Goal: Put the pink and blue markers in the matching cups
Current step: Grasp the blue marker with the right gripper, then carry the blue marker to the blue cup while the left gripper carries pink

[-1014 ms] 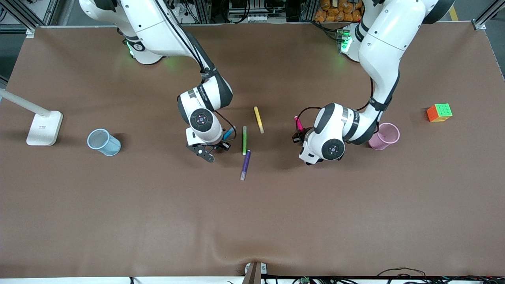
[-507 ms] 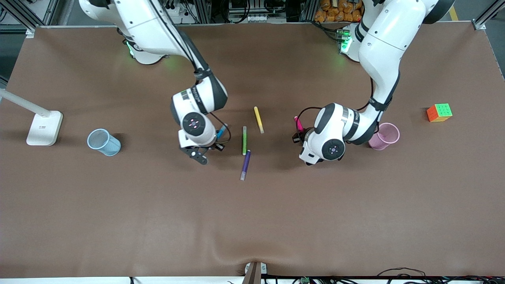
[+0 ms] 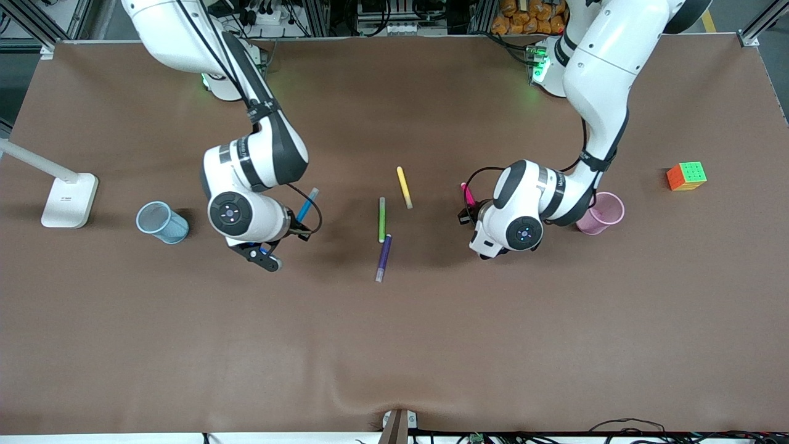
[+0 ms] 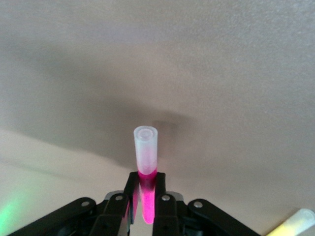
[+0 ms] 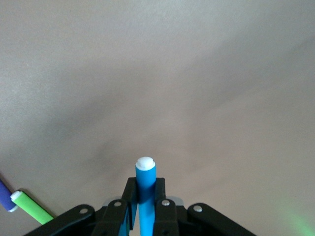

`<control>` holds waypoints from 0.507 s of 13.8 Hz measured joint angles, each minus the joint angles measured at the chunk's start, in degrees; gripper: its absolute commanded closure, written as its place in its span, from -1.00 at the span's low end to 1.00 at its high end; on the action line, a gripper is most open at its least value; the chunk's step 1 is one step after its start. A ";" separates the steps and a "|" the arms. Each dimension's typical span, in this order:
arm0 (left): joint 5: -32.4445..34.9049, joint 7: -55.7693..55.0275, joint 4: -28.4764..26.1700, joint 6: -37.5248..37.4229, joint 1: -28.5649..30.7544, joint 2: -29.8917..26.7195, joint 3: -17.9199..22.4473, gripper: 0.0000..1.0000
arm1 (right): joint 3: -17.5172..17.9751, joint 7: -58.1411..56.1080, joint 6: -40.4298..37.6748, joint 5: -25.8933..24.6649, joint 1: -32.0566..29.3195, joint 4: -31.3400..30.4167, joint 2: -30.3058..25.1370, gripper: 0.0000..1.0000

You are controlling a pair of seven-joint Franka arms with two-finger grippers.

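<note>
My right gripper (image 3: 299, 224) is shut on the blue marker (image 3: 307, 204) and holds it above the table between the pale blue cup (image 3: 161, 222) and the loose pens. In the right wrist view the blue marker (image 5: 145, 179) stands between the closed fingers of the gripper (image 5: 145, 194), white end outward. My left gripper (image 3: 468, 213) is shut on the pink marker (image 3: 466, 194), beside the pale pink cup (image 3: 605, 209), which my left arm partly hides. In the left wrist view the pink marker (image 4: 146, 164) sits in the gripper (image 4: 146, 189), pale cap outward.
A green pen (image 3: 381, 219), a purple pen (image 3: 384, 257) and a yellow pen (image 3: 404, 187) lie mid-table between the arms. A colour cube (image 3: 686, 176) sits toward the left arm's end. A white lamp base (image 3: 69, 199) stands toward the right arm's end.
My right gripper has carried the blue marker away from the loose pens toward the blue cup. My left gripper has barely moved and still holds the pink marker.
</note>
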 measured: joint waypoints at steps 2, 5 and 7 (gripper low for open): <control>0.00 -0.02 0.18 -0.99 0.38 -1.08 0.09 1.00 | -1.24 -5.16 -1.96 -0.48 -1.34 0.39 -0.48 1.00; 0.00 -0.10 0.68 -4.18 1.50 -3.30 0.15 1.00 | -3.00 -15.43 -4.91 -0.56 -5.88 0.74 -2.48 1.00; 0.00 -0.16 1.23 -6.61 2.92 -5.15 0.22 1.00 | -3.47 -22.51 -5.94 -0.62 -9.85 0.78 -4.37 1.00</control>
